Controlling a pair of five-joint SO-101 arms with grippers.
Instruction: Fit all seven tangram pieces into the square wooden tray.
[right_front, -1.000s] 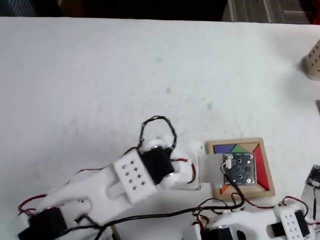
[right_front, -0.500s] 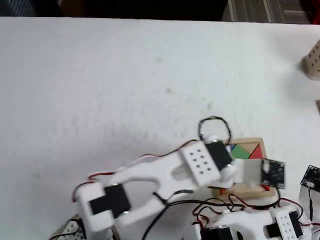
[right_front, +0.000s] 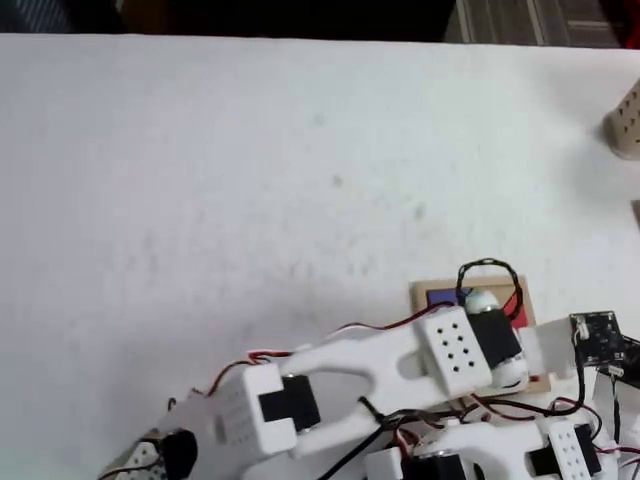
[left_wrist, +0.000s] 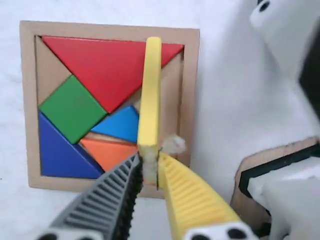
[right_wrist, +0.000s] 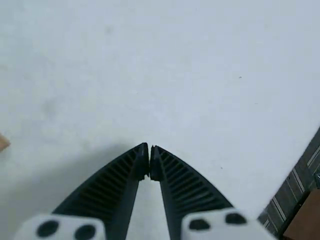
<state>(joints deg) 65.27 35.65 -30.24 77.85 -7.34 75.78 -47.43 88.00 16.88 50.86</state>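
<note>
White table (right_front: 250, 150) noted in the high view. The left arm (right_front: 370, 365) is seen stretched from the near left corner across to the square wooden tray (right_front: 430, 290), which lies toward the near right of the table and is largely covered by that arm. In the left wrist view the tray (left_wrist: 110, 29) is seen to hold a red triangle (left_wrist: 107, 62), green square (left_wrist: 72, 108), dark blue triangle (left_wrist: 57, 152), light blue triangle (left_wrist: 122, 125) and orange triangle (left_wrist: 112, 150), all lying flat. The left gripper (left_wrist: 149, 167) is clamped on a yellow piece (left_wrist: 150, 90), held on edge over the bare strip beside one tray wall; contact with the tray floor cannot be judged. The right arm (right_front: 500, 450) is seen at the near right edge. The right gripper (right_wrist: 150, 162) is held over bare table, fingertips pressed together with nothing between them.
</note>
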